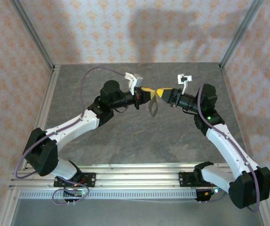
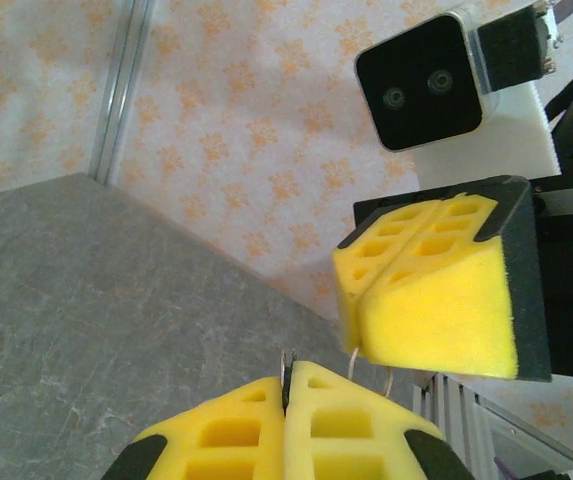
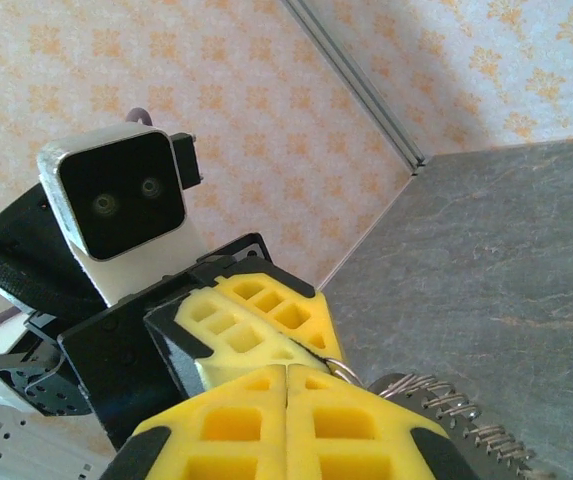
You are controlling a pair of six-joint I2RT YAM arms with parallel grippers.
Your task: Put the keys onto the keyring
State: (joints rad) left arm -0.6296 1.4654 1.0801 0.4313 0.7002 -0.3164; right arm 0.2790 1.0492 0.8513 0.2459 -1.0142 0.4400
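Yellow foam fingers (image 2: 351,435) of your left gripper (image 2: 286,388) are pressed flat together, the seam between them closed. A small flat dark piece of metal pokes out of that seam, so this hand is most likely pinching the keyring (image 1: 152,107). Your right gripper (image 2: 366,290) is clenched as well, its tip almost against the left one. What it grips, if anything, you cannot tell.

The keyring is a flat dark grey band-like loop with metal coils along it. In the top view it hangs just below the spot where the two grippers meet, above the middle of the grey table (image 1: 125,141). In the right wrist view its toothed side lies just beside the right fingertips, next to a small round turn of wire at the tips.

Expect the keyring to be very light and springy, with smooth metal that slides easily. Hung from one pinch, it will probably swing and twist when either arm moves. The plain side, away from the teeth, looks like the better place to hold it, gripped deep in the foam so it cannot rotate. A key would be tiny and easy to drop. It is best held by its head, with the hole left free.

Several things are hidden or hard to make out:
- The foam covers the exact point where the band meets the pads.
- Whether a key sits in either closed seam cannot be told, since something that small would be swallowed by the pads.
- The frame edge in the right wrist view cuts off the toothed row.
- From above, you cannot judge whether the bottom of the loop touches the table.
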